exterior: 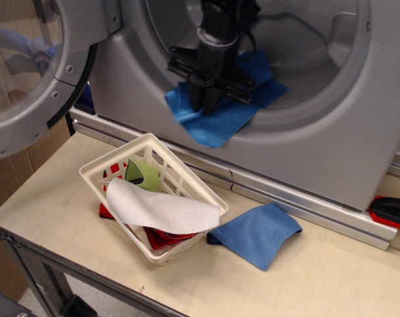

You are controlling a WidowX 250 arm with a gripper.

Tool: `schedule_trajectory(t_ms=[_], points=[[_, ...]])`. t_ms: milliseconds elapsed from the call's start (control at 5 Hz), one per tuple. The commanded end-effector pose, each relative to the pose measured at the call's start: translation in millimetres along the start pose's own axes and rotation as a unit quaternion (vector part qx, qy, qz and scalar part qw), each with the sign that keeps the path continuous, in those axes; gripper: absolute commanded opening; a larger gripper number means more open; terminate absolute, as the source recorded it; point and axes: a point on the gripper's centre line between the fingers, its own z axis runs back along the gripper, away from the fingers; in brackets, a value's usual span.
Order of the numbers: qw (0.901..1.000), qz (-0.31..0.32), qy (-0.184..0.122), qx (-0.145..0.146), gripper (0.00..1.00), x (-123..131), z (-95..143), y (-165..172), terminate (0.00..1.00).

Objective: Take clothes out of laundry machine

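The grey laundry machine (332,152) fills the back, its round glass door (28,72) swung open at the left. A large bright blue cloth (219,122) lies at the drum's front lip and hangs over the rim. My black gripper (205,100) reaches down out of the drum opening, its fingers closed together on the cloth near its middle and left part. The fingertips are pressed into the fabric.
A white slatted basket (94,173) sits on the wooden table below the drum, holding a white sheet-like cloth (163,210), a green piece and red cloth. A smaller folded blue cloth (256,234) lies to its right. A red-black tool (391,211) rests at the far right.
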Motion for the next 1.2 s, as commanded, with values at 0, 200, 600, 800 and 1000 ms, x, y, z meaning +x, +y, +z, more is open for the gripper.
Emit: schedule_trajectory(t_ms=[0, 200, 600, 800, 1000], points=[[0.9932, 0.098, -0.063, -0.008, 0.0, 1.0, 56.4, 22.1, 0.0], [0.9865, 0.158, -0.042, 0.007, 0.0, -14.0, 76.6, 30.8, 0.0], [0.9828, 0.175, -0.059, -0.006, 0.0, -73.8, 113.4, 13.5, 0.0], [0.9766, 0.209, -0.048, -0.006, 0.0, -93.8, 128.8, 14.4, 0.0], [0.9704, 0.239, -0.032, 0.008, 0.0, -105.3, 135.2, 18.2, 0.0]])
